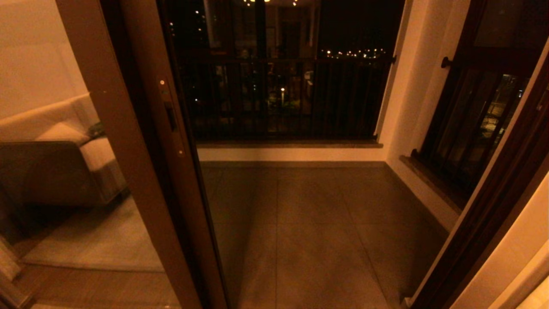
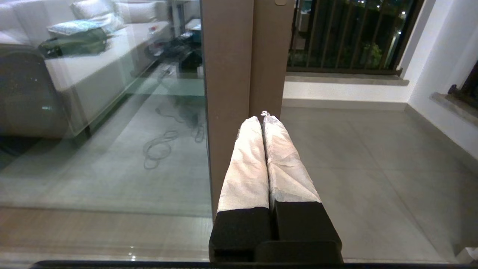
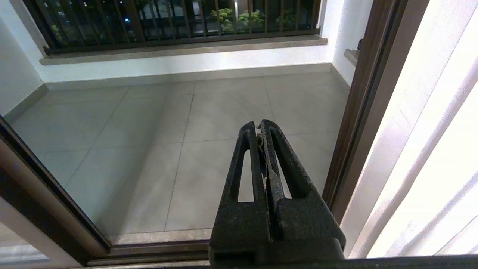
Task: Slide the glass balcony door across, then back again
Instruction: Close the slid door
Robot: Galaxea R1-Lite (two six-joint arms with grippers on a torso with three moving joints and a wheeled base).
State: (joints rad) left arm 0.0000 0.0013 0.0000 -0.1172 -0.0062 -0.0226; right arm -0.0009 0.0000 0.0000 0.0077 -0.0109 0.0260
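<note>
Glass balcony door [image 1: 141, 141] is parked at nine o'clock; both the left tool [image 2: 264, 116] and right tool [image 3: 260, 125] are pressed closed, empty. Its stile could be missed, or the tool could slip off.

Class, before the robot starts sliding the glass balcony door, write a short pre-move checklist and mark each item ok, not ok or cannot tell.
1. Glass balcony door stile in sight, lock plate visible: ok.
2. Doorway floor free of obstacles: ok.
3. Left gripper touching the stile: not ok, it sits short of it.
4. Left gripper open to take the stile: not ok, shut.
5. Right gripper clear of the door's path: cannot tell; it is shut, facing the opening.
6. Bottom track free: cannot tell.
</note>
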